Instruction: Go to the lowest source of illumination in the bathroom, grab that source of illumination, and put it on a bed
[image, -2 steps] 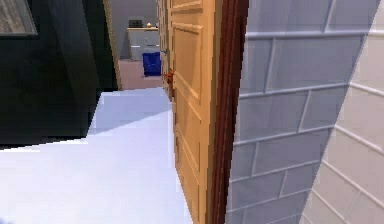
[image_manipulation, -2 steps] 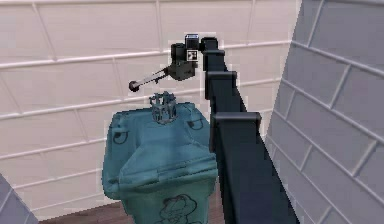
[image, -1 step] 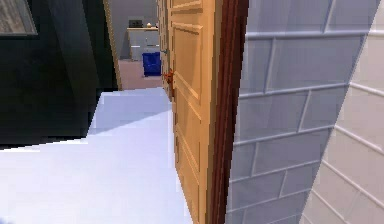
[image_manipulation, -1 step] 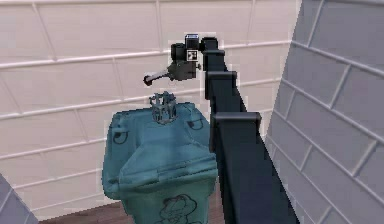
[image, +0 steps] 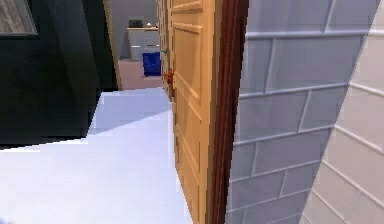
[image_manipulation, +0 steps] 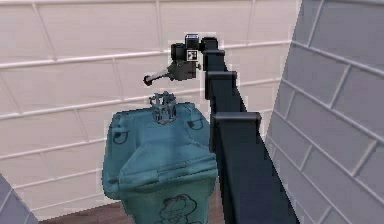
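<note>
Pale tiled walls fill the arm side view and stand at the forward view's right. An open wooden door stands mid-frame in the forward view, above a pale floor. A teal bin stands against the tiles. The dark arm rises to the right of it. The end effector shows against the wall, above the bin. I cannot tell whether it grasps anything. A small grey thing, perhaps the light source, sits on the bin's top, just below the end effector.
</note>
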